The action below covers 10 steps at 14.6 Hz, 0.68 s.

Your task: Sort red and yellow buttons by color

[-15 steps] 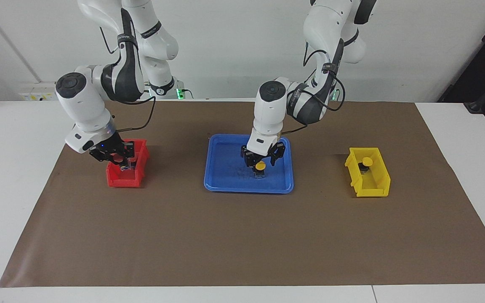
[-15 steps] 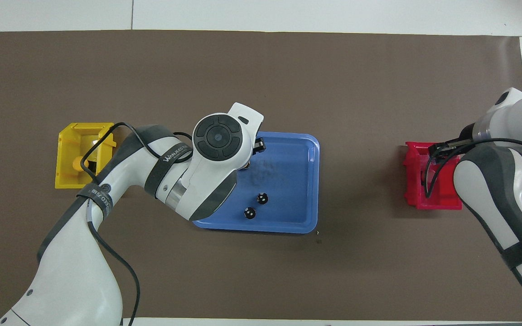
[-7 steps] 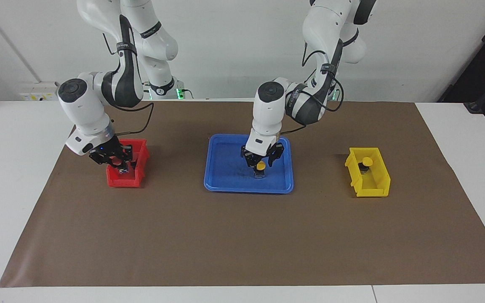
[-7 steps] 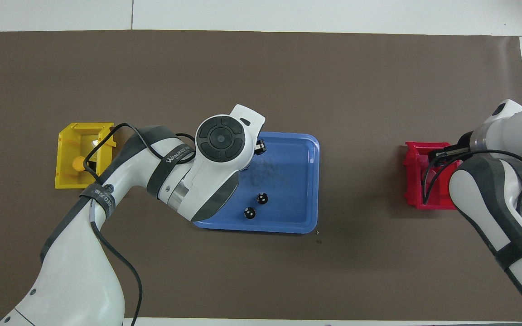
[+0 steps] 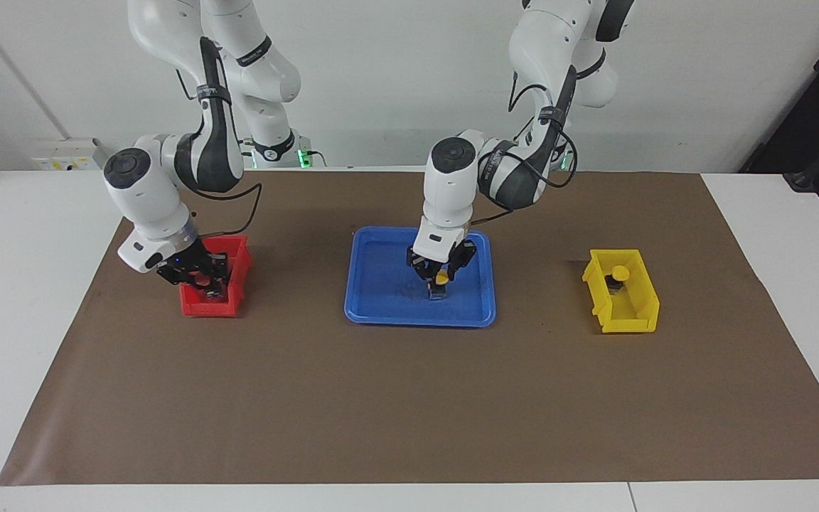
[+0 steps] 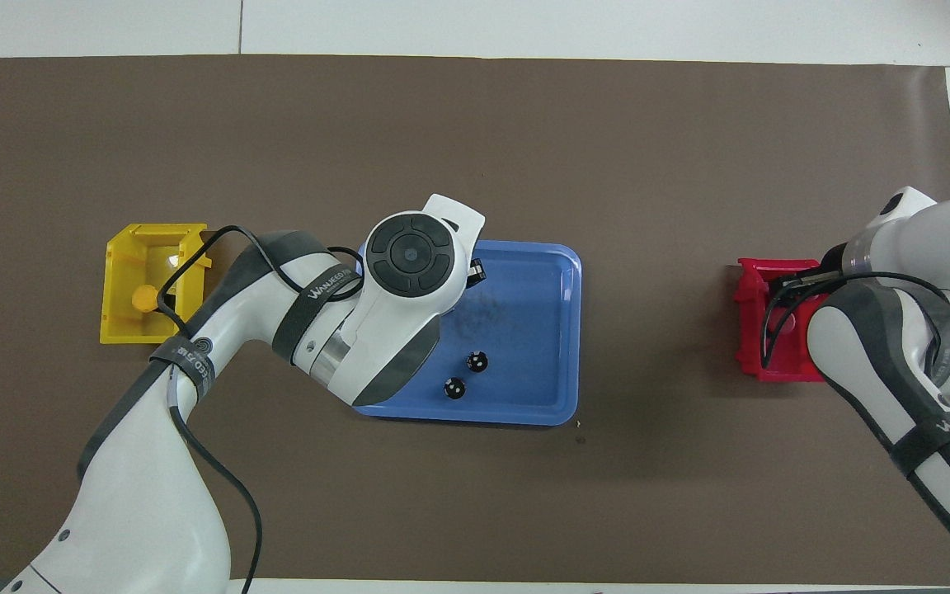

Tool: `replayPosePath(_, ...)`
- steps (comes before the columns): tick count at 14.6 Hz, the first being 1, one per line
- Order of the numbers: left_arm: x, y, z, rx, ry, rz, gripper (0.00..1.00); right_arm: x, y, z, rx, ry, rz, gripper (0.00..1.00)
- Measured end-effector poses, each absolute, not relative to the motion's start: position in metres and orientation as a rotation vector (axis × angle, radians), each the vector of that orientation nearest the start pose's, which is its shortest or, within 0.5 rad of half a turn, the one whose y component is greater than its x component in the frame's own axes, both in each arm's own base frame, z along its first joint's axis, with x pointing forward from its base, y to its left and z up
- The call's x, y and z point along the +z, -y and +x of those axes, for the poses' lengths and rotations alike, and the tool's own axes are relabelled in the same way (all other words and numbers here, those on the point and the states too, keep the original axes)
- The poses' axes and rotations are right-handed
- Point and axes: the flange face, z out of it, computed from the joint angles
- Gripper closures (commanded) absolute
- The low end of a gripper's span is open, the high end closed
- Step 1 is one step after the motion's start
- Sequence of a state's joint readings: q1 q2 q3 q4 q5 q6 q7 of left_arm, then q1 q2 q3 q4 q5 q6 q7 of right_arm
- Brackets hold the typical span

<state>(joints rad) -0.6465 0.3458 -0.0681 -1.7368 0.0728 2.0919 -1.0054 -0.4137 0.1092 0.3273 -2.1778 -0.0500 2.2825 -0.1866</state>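
1. Right pincer [image 5: 200, 276] first: it's dipped down into the red bin [image 5: 205, 310], which sits on the brown mat [image 5: 409, 398] toward my right arm's end of the table. A red button [image 5: 201, 279] shows right at the tips, its red cap low inside the bin. Honestly I can't tell whether I've got hold of it or how wide that pincer is; red on red, and it's all bunched up in there. From overhead my own forearm covers part of the bin.
2. Middle of the mat is the blue tray [image 5: 381, 313]. My left pincer [image 5: 439, 274] is down inside it, pointing straight down, right at a yellow button [image 5: 441, 279]. That button stands upright on the tray floor, in the part of the tray toward my left arm's end. Can't tell if I'm actually pinching it either, but I'm partly open around it. Overhead is no help, since my wrist hides the whole spot.
3. Also in the tray: two dark capless cylinders [image 6: 477, 360] [image 6: 453, 388], close together, nearer to me than that button.
4. Last, the yellow bin [image 5: 638, 323] toward my left arm's end, well apart from the tray. Another yellow button [image 5: 620, 273] sits inside it, in the end of the bin nearer to me, cap up.
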Motion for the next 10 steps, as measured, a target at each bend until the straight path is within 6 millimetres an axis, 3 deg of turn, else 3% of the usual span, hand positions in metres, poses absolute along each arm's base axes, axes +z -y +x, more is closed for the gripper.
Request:
replayPosePath(1, 0.394, 0.417, 0.499, -0.046, 0.416, -3.081, 0.98, 0.343, 0.05, 0.546, -0.001, 0.206, -3.137, 0.43)
replayPosePath(2, 0.409, 0.409, 0.505, -0.035, 0.437, -3.063, 0.98, 0.343, 0.05, 0.546, -0.002, 0.207, -3.137, 0.36)
replayPosePath(4, 0.438, 0.374, 0.521, -0.012, 0.418, -3.036, 0.98, 0.344, 0.05, 0.546, -0.006, 0.207, -3.138, 0.34)
replayPosePath(7, 0.471, 0.278, 0.563, 0.009, 0.348, -3.037, 0.99, 0.352, 0.05, 0.55, -0.014, 0.207, -3.139, 0.33)
replayPosePath(10, 0.476, 0.194, 0.596, 0.019, 0.268, -3.049, 0.98, 0.371, 0.051, 0.559, -0.005, 0.209, -3.141, 0.28)
